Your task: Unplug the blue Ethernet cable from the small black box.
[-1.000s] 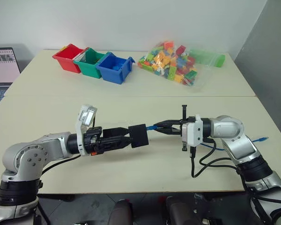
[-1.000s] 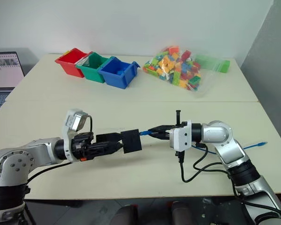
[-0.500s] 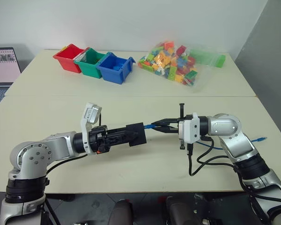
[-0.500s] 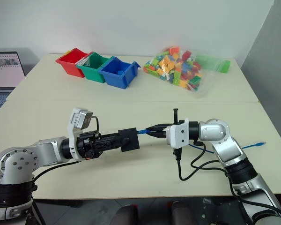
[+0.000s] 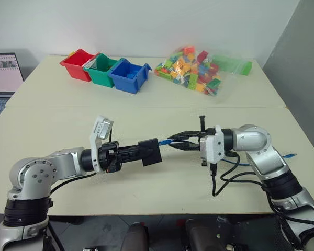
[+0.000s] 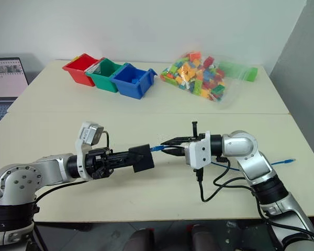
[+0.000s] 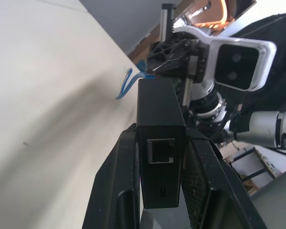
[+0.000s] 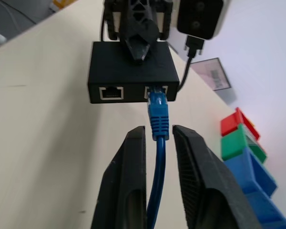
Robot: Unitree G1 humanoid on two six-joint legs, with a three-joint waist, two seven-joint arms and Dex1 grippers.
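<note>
Right wrist view hides the plug tip inside the box (image 8: 132, 71); my left claw (image 7: 162, 157) has clenched the box, right claw (image 8: 158, 138) loosened around the cable (image 8: 158, 124).

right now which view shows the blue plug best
The right wrist view: the plug points away from the camera, its tip at a port of the box, between open jaws. The eye views show a small blue fleck beside the box. The left wrist view shows loose cable behind it.

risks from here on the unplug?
1. Right gripper fingers stand apart around the blue Ethernet cable, not pinching; a pull may slip off.
2. Plug looks still seated in the small black box; a latched tab could drag the box out of the left gripper.
</note>
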